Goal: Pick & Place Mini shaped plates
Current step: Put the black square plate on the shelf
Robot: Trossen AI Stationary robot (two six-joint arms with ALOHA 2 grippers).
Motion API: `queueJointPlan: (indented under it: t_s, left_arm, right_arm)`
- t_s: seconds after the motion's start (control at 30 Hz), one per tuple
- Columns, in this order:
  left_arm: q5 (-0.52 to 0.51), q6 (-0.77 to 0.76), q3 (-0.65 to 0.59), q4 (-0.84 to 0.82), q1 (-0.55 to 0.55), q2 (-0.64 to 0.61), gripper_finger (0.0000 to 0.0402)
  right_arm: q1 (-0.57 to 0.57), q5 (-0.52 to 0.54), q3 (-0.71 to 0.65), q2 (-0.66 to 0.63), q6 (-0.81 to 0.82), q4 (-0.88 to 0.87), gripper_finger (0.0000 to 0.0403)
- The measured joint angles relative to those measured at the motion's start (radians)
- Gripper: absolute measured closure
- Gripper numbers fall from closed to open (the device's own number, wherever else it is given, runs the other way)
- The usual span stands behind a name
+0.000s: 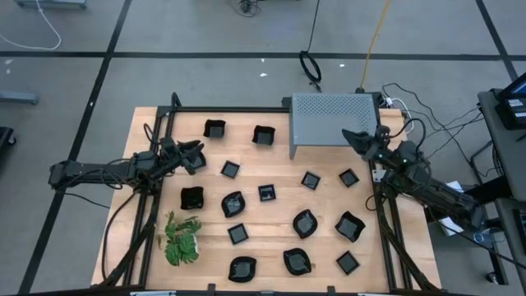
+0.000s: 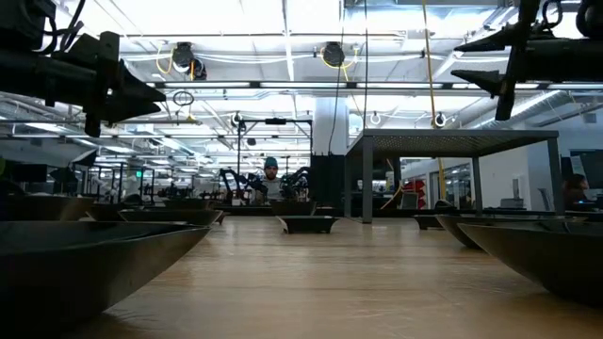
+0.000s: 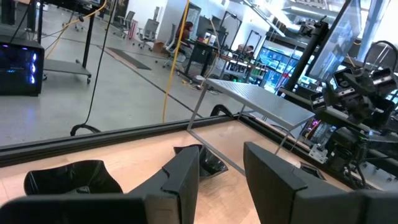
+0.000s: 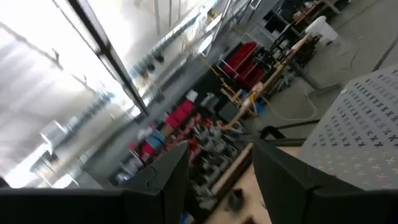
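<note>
Black glossy dishes: fifteen mini shaped plates [image 1: 266, 193] counted from above, scattered on the light wooden table [image 1: 271, 234]; two sit in the far row, the others spread across the middle and near edge.
Shapes: some square, some round or wavy-edged.
Grey metal: one perforated grey metal box [image 1: 334, 122] at the far right of the table.
Greenery: one green leafy plant [image 1: 181, 238] near the left front corner.
Left gripper [image 1: 197, 156]: hovers above the table's left side, near a square plate [image 1: 231, 169]; fingers [image 3: 183, 174] spread, empty.
Right gripper [image 1: 352, 138]: by the box's near right corner, raised; fingers [image 4: 174, 171] apart, empty.
Writing: none readable.
Low view only: plates loom as dark rims [image 2: 306, 223]; a person [image 2: 270, 179] stands far behind.
Left wrist view only: two plates [image 3: 71, 177] beside the black frame rail.
</note>
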Motion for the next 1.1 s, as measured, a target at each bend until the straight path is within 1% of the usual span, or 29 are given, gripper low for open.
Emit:
queueJointPlan:
  t_s: [0.13,0.2,0.37,0.43,0.57,0.73,0.9,1.0,1.1]
  left_arm:
    - [0.000,0.000,0.000,0.000,0.000,0.000,0.0273]
    - [0.000,0.000,0.000,0.000,0.000,0.000,0.0273]
    - [0.000,0.000,0.000,0.000,0.000,0.000,0.0273]
    - [0.000,0.000,0.000,0.000,0.000,0.000,0.0273]
    - [0.000,0.000,0.000,0.000,0.000,0.000,0.0273]
    - [0.000,0.000,0.000,0.000,0.000,0.000,0.0273]
    - [0.000,0.000,0.000,0.000,0.000,0.000,0.0273]
    - [0.000,0.000,0.000,0.000,0.000,0.000,0.0273]
    - [0.000,0.000,0.000,0.000,0.000,0.000,0.0273]
  right_arm:
    - [0.000,-0.026,0.000,0.046,-0.142,0.005,0.0238]
    - [0.000,-0.056,0.000,0.070,-0.205,0.005,0.0238]
    - [0.000,-0.155,0.011,0.131,-0.278,-0.001,0.0238]
    - [0.000,-0.181,0.034,0.157,-0.317,-0.007,0.0238]
    - [0.000,-0.179,0.120,0.216,-0.380,-0.081,0.0238]
    - [0.000,-0.176,0.296,0.302,-0.548,-0.301,0.0238]
    - [0.000,-0.147,0.480,0.403,-0.658,-0.648,0.0238]
    - [0.001,-0.154,0.538,0.455,-0.665,-0.867,0.0239]
    - [0.023,-0.178,0.543,0.487,-0.613,-1.071,0.0239]
